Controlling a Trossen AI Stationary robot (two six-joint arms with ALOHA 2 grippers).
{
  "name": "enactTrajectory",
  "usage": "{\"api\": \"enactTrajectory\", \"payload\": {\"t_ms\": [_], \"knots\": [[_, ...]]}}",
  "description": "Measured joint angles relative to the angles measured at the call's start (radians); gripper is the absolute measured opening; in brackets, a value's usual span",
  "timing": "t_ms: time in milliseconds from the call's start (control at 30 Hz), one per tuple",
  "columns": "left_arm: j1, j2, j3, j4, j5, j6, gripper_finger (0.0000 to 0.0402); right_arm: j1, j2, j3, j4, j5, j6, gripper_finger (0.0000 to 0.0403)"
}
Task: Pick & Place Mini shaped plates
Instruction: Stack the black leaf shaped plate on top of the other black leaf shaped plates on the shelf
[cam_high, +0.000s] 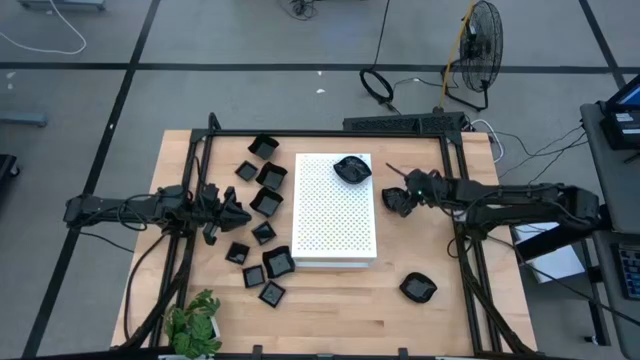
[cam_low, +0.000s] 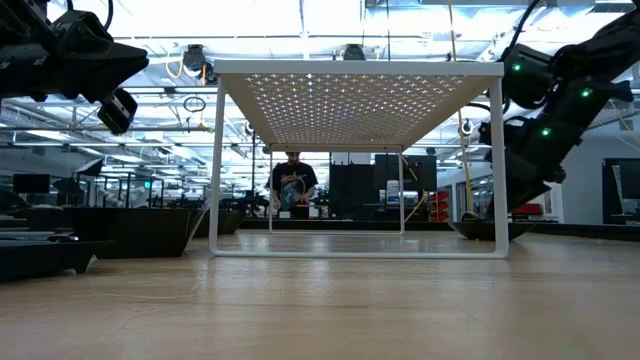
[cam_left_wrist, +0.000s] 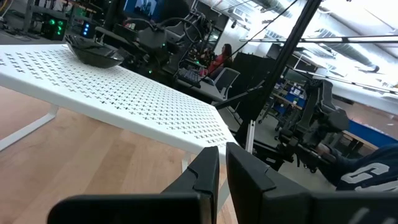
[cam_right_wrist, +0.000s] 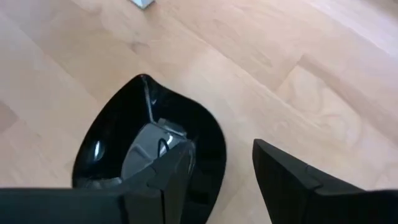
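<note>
Several small square black mini shaped plates (cam_high: 268, 202) lie on the wooden table left of the white perforated board (cam_high: 335, 215). A rounded plate (cam_high: 352, 169) sits on the board's far right corner. Another rounded plate (cam_high: 395, 202) (cam_right_wrist: 118, 121) rests on the table right of the board. My right gripper (cam_high: 407, 192) (cam_right_wrist: 214, 146) slants down over it, open, with one finger above its hollow and the other outside its rim. My left gripper (cam_high: 240, 213) (cam_left_wrist: 222, 167) waits level above the square plates, shut, with nothing between its fingers. My right gripper comes at the rounded plate slanting down from the table's right. One finger (cam_right_wrist: 158, 155) stands over the plate's hollow and the other (cam_right_wrist: 280, 171) stands clear of its rim (cam_right_wrist: 214, 134). I cannot tell whether the first finger touches the plate.
A third rounded plate (cam_high: 418, 288) lies near the table's front right. A potted plant (cam_high: 195, 325) stands at the near left corner. The board stands on thin white legs (cam_low: 216, 165). Black frame rails (cam_high: 455, 180) run along the table's sides. A person (cam_low: 292, 185) stands far behind.
</note>
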Motion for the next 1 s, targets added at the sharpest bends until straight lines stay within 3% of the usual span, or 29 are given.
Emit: {"api": "enactTrajectory", "payload": {"t_ms": [567,667,867,1000], "knots": [[0.000,0.000,0.000,0.000,0.000,0.000,0.0031,-0.020,0.000,0.000,0.147,0.002,-0.144,0.0167],[0.000,0.000,0.000,0.000,0.000,0.000,0.0031,-0.020,-0.007,0.000,0.113,-0.014,-0.144,0.0166],[0.000,0.000,0.000,0.000,0.000,0.000,0.0031,-0.033,-0.038,0.000,0.019,-0.146,-0.091,0.0166],[0.000,0.000,0.000,0.000,0.000,0.000,0.0031,-0.062,-0.037,0.000,-0.047,-0.158,-0.085,0.0166]]}}
